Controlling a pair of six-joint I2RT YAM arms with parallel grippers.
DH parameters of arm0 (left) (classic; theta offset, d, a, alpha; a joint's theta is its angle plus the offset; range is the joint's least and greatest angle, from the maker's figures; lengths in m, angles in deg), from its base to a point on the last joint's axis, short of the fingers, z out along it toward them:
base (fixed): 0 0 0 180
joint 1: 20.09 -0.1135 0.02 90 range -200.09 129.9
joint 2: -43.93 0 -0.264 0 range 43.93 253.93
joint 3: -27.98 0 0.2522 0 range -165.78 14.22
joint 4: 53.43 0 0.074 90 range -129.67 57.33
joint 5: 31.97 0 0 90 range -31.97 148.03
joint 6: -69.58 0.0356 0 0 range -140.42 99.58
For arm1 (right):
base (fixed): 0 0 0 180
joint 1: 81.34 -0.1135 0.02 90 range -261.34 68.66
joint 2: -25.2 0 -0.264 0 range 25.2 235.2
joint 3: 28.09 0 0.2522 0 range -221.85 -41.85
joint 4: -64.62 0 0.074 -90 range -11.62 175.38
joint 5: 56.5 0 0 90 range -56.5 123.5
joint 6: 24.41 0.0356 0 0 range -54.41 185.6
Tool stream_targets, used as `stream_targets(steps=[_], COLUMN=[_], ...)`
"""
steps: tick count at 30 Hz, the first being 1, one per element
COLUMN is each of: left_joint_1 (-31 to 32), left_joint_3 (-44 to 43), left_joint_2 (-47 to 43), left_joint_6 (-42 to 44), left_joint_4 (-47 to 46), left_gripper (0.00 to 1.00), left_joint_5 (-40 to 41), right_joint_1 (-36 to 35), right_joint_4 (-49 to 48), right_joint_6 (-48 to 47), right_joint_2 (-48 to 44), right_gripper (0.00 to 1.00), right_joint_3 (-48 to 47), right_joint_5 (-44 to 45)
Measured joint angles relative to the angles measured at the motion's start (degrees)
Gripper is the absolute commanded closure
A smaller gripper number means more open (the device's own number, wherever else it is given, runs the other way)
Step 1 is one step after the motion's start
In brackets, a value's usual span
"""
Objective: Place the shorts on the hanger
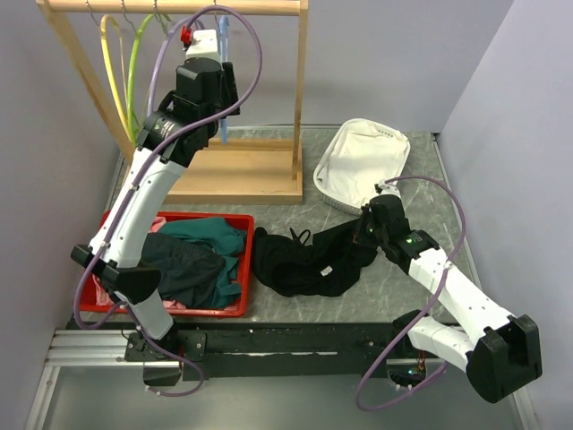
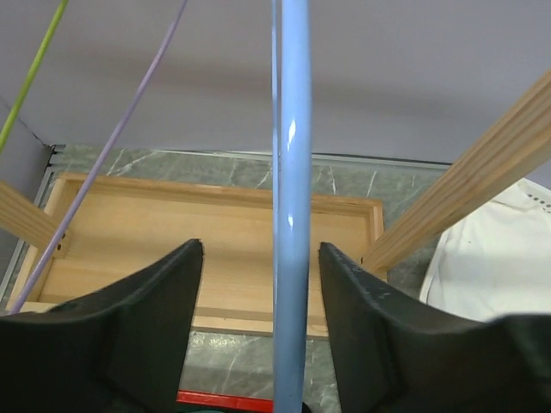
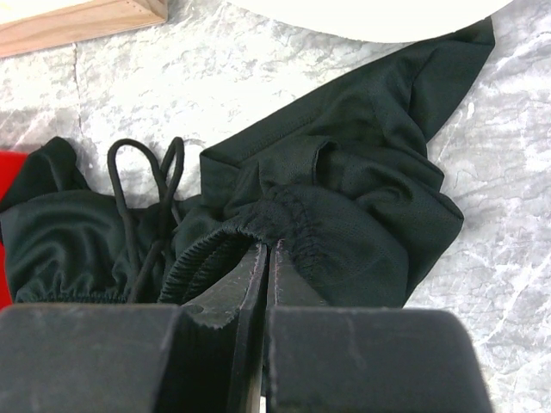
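Note:
The black shorts lie crumpled on the table between the red bin and my right arm. My right gripper is shut on their elastic waistband, seen close up in the right wrist view, with the rest of the shorts spread beyond it. The light blue hanger hangs on the wooden rack. My left gripper is raised at it. In the left wrist view the hanger's blue bar runs between the open jaws of my left gripper with a gap on each side.
The wooden rack stands on a wooden base and also holds yellow, green and lilac hangers. A red bin holds a teal garment. A white basket stands at the back right.

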State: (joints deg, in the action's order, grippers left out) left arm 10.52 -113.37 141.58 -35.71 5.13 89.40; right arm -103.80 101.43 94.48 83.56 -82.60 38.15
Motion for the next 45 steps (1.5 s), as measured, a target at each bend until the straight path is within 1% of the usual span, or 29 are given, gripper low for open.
stream_targets(steps=[4,5,7,9,10,11,13,14,17,26,31,37,45], left_joint_1=[-0.4,-0.5,-0.7,-0.7,-0.8,-0.8,-0.8,-0.8,-0.8,-0.8,-0.8,-0.8,-0.8], left_joint_3=[1.9,2.4,3.1,3.3,3.3,3.3,3.6,3.7,4.1,7.2,10.9,12.6,22.0], left_joint_2=[-0.1,-0.1,-0.1,-0.1,-0.1,-0.2,-0.5,-0.5,-1.2,-4.2,-8.4,-12.0,-18.0], left_joint_6=[0.6,0.8,1.1,1.2,1.3,1.3,1.5,1.9,2.9,5.9,7.5,8.2,7.5], left_joint_4=[-1.3,-1.3,-1.4,-1.6,-1.9,-2.4,-3.3,-3.7,-4.6,-6.8,-9.7,-10.7,-11.2], left_gripper=[0.49,0.52,0.54,0.59,0.63,0.70,0.80,0.88,0.99,0.99,0.99,0.99,0.99], left_joint_5=[0.2,0.2,0.3,0.5,0.7,0.7,1.0,1.1,1.3,1.4,1.4,1.0,-2.2], right_joint_1=[0.0,0.0,0.0,0.0,0.0,0.0,0.0,0.0,0.0,0.0,0.0,0.0,0.0], right_joint_4=[-0.8,-0.8,-0.9,-1.2,-1.2,-1.2,-1.2,-1.2,-1.2,-1.2,-1.2,-1.2,-1.2], right_joint_6=[0.0,0.0,0.0,0.0,-0.1,-0.2,-0.3,-0.3,-0.5,-0.5,-0.5,-0.5,-0.5], right_joint_2=[0.0,0.1,0.3,0.3,0.3,0.3,0.4,0.4,0.6,0.6,0.6,0.7,0.7], right_gripper=[1.00,1.00,1.00,1.00,1.00,1.00,1.00,1.00,1.00,1.00,1.00,1.00,1.00], right_joint_3=[0.6,0.7,0.7,0.7,0.7,0.7,0.7,0.7,0.7,0.7,0.7,0.7,0.7], right_joint_5=[-0.3,-0.5,-0.8,-1.0,-1.0,-1.0,-1.0,-1.0,-1.0,-1.0,-1.0,-0.9,-1.0])
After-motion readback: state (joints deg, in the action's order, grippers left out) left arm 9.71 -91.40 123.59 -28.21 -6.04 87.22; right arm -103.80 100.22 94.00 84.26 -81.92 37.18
